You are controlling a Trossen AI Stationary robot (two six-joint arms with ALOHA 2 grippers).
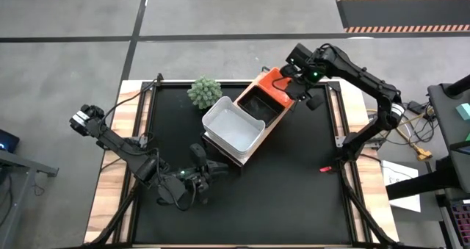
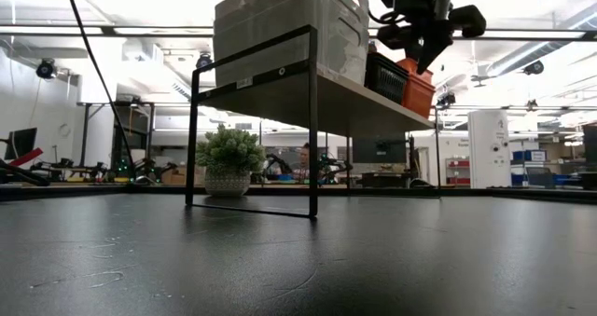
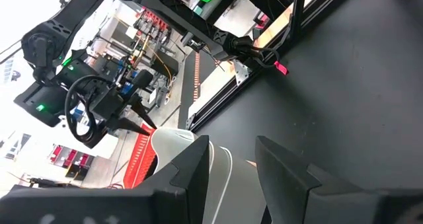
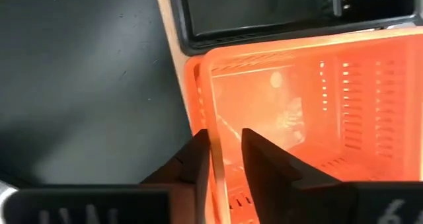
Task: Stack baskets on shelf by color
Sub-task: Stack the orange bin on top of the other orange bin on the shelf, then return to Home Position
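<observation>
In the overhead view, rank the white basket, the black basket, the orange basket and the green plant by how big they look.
1. White plastic basket, largest.
2. Black slatted basket.
3. Spiky green plant, similar to black.
4. Orange-red basket, partly hidden, so unsure.

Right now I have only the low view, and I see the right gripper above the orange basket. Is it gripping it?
Observer: In the right wrist view, the right gripper has one finger on each side of the orange basket wall, near a corner.
Operator: Where is the left arm?
Observer: The left gripper is high over the table, open, just off a corner of the white basket.
Operator: Is there anything inside the white basket?
Observer: No. From above, it looks empty.
</observation>
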